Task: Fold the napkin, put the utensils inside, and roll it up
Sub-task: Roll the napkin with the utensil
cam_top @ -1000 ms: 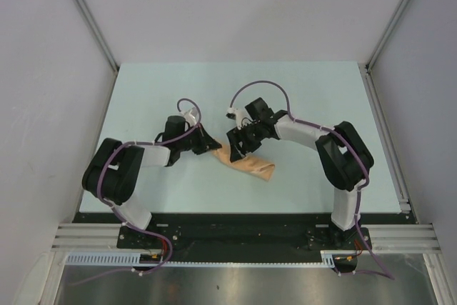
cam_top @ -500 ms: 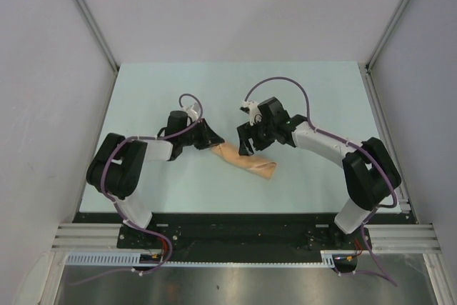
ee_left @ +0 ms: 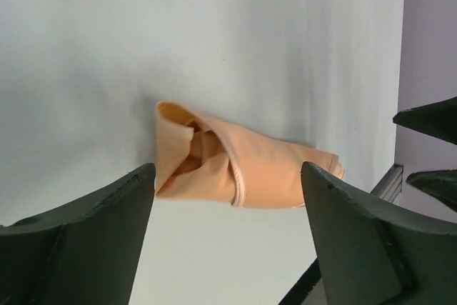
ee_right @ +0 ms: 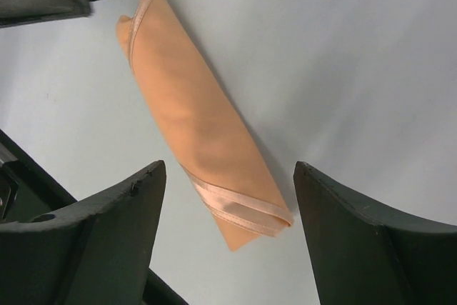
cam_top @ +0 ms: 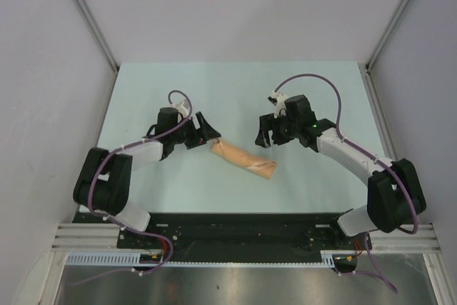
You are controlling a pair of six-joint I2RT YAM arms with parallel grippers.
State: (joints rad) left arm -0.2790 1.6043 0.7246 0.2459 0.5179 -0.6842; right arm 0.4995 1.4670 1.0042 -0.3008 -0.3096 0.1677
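Observation:
The napkin (cam_top: 243,160) is a peach-orange cloth rolled into a tight tube, lying slantwise on the table between both arms. Its left end (ee_left: 187,149) shows inner folds; its hemmed right end (ee_right: 243,212) is tapered. My left gripper (cam_top: 210,128) is open just off the roll's left end, and in its wrist view the left gripper (ee_left: 227,169) has nothing between its fingers. The right gripper (cam_top: 261,133) hangs open up and to the right of the roll, apart from it; in the right wrist view this gripper (ee_right: 228,166) looks down on the tube. The utensils are hidden.
The pale table (cam_top: 321,91) is bounded by grey walls on three sides. A black and aluminium rail (cam_top: 243,237) runs along its near edge behind the arm bases. The right gripper's fingers (ee_left: 428,116) show at the edge of the left wrist view.
My left gripper has opened and let go of the roll's left end, drawing back to the left. The right gripper has pulled away to the right, uncovering the whole roll.

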